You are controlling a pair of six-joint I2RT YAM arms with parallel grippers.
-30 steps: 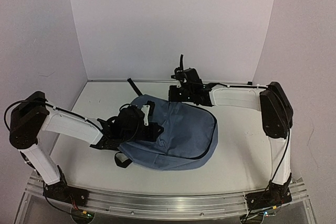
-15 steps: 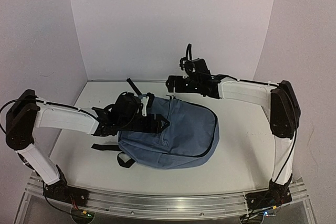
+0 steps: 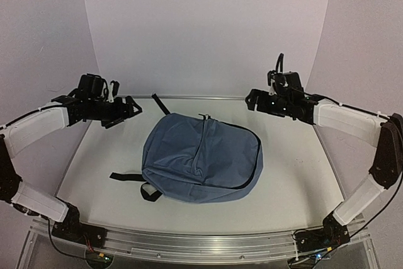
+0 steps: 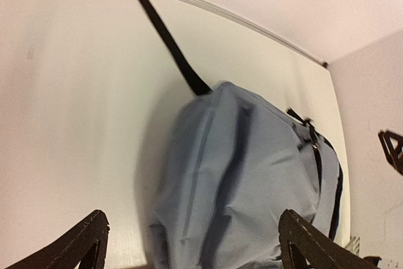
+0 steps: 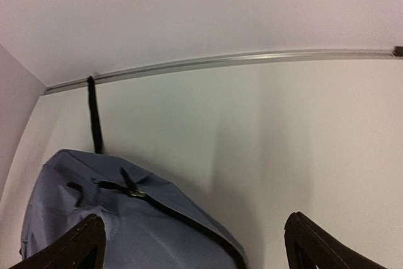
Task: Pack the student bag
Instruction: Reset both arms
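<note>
**Bag flat mid-table, both arms clear**

Soft slate-blue fabric backpack [image 3: 201, 159] lies flat at centre of white table [image 3: 302, 174]. Top end pts right; broadest span runs approx left-right. Black straps [image 3: 129, 176] trail off its near-left side. Left gripper [image 3: 129, 109] & right gripper [image 3: 250, 101] hover apart from it, jaws spread wide, nothing held.

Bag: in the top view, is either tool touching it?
No: the left tool and right tool hang clear of the bag.
</note>
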